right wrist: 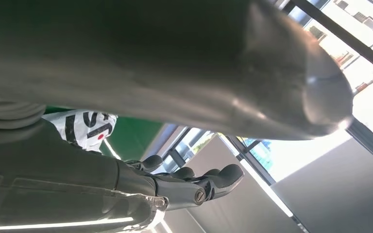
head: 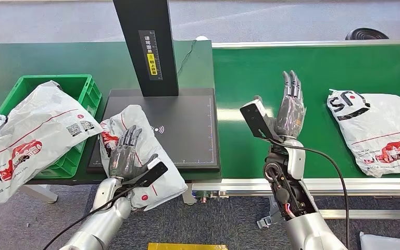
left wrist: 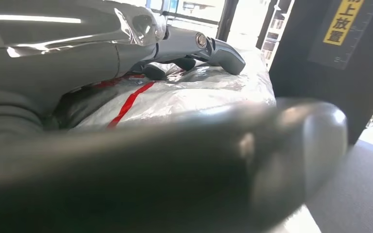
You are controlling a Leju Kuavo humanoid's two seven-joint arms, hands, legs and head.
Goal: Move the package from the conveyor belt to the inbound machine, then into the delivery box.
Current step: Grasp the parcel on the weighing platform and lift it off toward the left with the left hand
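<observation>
left hand point(head: 127, 152) lies palm-down on the crumpled white plastic mailer bag with red print point(head: 138, 151), its dark fingers point(left wrist: 194, 46) spread flat over the top. whether the thumb is hooked beneath the film, i cannot tell, so this reads as pressing on rather than a sure grip. the bag sits on the front-left corner of the flat black inbound scanner plate point(head: 187, 130), and its lower part hangs over the front edge of the green worktop point(head: 109, 62). right hand point(head: 290, 107) stands upright over the green conveyor belt point(head: 302, 67), fingers straight and close together, holding nothing.

the bag looks light, soft and slack, and its glossy film is probably slippery. it would likely sag and fold when lifted, so i would take it where the contents bulk up near the middle, pinching film and contents together, not by a loose corner.

counting bags: one under the left hand; one large white bag with red stripe and printed codes point(head: 28, 140) draped over the green plastic delivery crate point(head: 78, 91) at the worktop's left edge; one white bag with black lettering point(head: 380, 127) lying on the belt, well apart from the right hand. that makes three, with at least one more partly in sight. there is one crate, one scanner plate with its one black upright post point(head: 148, 47), and one belt.
</observation>
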